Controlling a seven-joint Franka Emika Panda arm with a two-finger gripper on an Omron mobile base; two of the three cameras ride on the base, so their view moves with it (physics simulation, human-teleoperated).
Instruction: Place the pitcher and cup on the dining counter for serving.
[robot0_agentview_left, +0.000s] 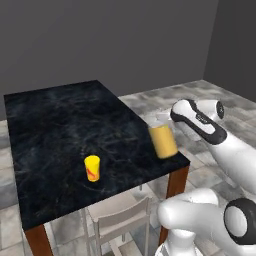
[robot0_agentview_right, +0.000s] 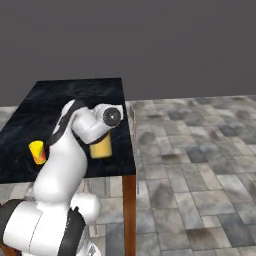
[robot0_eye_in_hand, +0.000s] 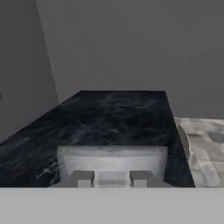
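Nearest me, a chair (robot0_agentview_left: 120, 220) sits tucked under the table (robot0_agentview_left: 50, 120). My claw (robot0_eye_in_hand: 112, 178) is clamped on the pitcher (robot0_agentview_left: 163, 141), carrying it over the table's near right corner to set down. The cup (robot0_agentview_left: 92, 168) already stands left of it.

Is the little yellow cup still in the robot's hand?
No, the cup stands alone on the dining counter, well apart from the gripper.
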